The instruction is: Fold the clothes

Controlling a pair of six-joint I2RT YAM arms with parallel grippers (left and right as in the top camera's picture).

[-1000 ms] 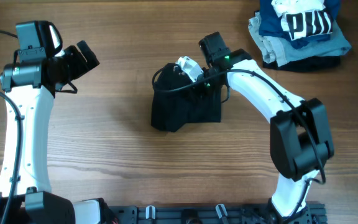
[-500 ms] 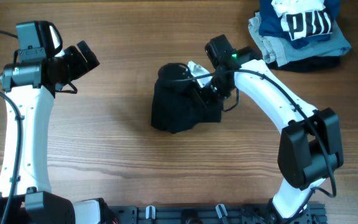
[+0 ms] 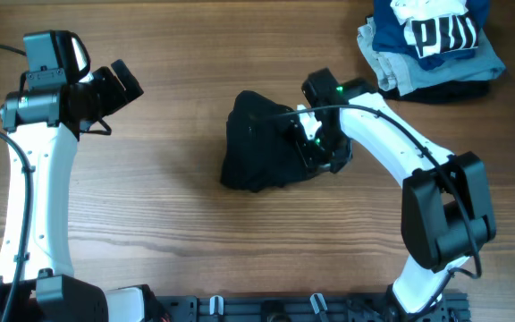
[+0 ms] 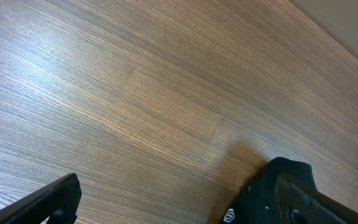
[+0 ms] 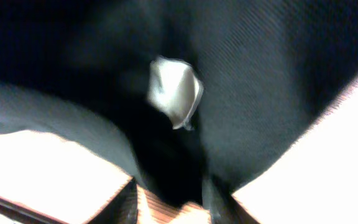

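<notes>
The clothes, one black polo shirt (image 3: 262, 152), lie bunched in a rough folded heap at the table's middle. My right gripper (image 3: 316, 148) rests at the heap's right edge, low over the fabric. In the right wrist view the black shirt (image 5: 260, 74) fills the frame, with a white tag (image 5: 173, 92) showing. The right gripper (image 5: 171, 196) has its jaws parted, with dark fabric lying in the gap. My left gripper (image 3: 119, 85) hangs at the far left, well away from the shirt. In the left wrist view the left gripper (image 4: 179, 208) is wide open over bare wood.
A pile of other garments (image 3: 432, 45) sits at the back right corner, a navy one with white lettering on top of pale blue-grey folded ones. The wooden table (image 3: 150, 206) stretches between the two arms.
My right gripper has moved right and toward the front along the shirt, carrying the fabric over. Its jaws have parted from shut. The left arm has not moved.
</notes>
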